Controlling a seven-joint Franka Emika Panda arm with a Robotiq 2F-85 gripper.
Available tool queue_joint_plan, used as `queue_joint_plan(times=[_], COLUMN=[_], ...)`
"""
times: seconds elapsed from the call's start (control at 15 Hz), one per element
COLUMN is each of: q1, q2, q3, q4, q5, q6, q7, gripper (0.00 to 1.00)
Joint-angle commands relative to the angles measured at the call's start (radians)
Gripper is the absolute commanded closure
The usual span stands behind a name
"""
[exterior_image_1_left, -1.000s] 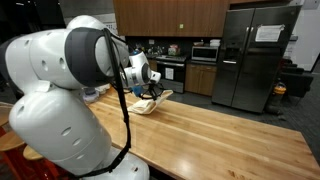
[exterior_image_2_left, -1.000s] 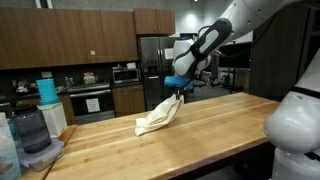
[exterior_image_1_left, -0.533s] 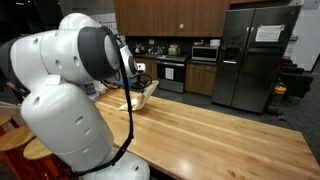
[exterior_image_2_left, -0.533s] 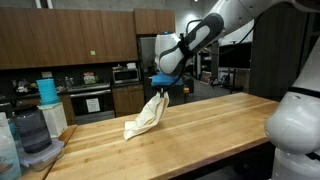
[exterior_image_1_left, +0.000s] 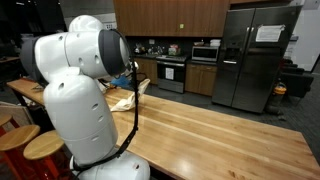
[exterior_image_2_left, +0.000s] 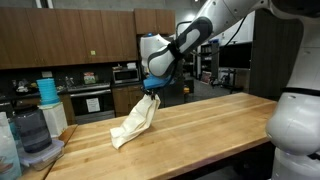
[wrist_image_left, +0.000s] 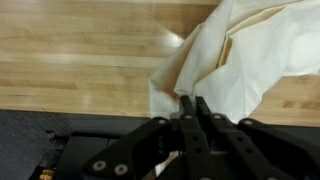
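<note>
A Franka arm's fingers (exterior_image_2_left: 152, 90) pinch the top corner of a cream cloth (exterior_image_2_left: 132, 122) above a butcher-block desk (exterior_image_2_left: 220, 115) in a dark-wood kitchen. The fingers are closed tight on the fabric, with no gap showing between them in the wrist view (wrist_image_left: 187, 108). There the cloth (wrist_image_left: 250, 60) spreads away from the fingertips in loose folds over the pale wood of the desk (wrist_image_left: 80, 50).

In an exterior view the cloth hangs slanted from the grip. Its upper end is raised clear of the wood, and its lower end trails down and rests crumpled on the desk, near the edge that faces the stove side of the room. A microwave (exterior_image_2_left: 125, 73) sits in the cabinetry behind, and a stack of blue cups (exterior_image_2_left: 47, 90) stands at the desk's near end. From the opposite side, the robot's white body hides the grip, and only part of the cloth (exterior_image_1_left: 125, 101) shows past it, with a steel refrigerator (exterior_image_1_left: 255, 55) beyond.
</note>
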Motion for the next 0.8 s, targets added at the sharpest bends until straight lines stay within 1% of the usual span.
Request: queue_joint_plan(times=[0.0,0.13,0.27,0.47,0.6,0.73], q1=[0.003,-0.001,-0.010,-0.040,-0.068,-0.098], q2=[0.016,0.018,0.009,-0.021,-0.045,-0.086], q3=[-0.065,-0.101,-0.142,-0.205,-0.249,-0.287], q4=[-0.001,-0.016,-0.045,-0.100,-0.128,-0.154], q5=[0.066,0.140,0.244,0.373,0.435,0.461], q6=[0.024,0.028,0.020,0.005,-0.004,-0.018], q7=[-0.098,-0.168,-0.262,-0.374,-0.434,-0.467], gripper=[0.98,0.98,0.98,0.98,0.98,0.98])
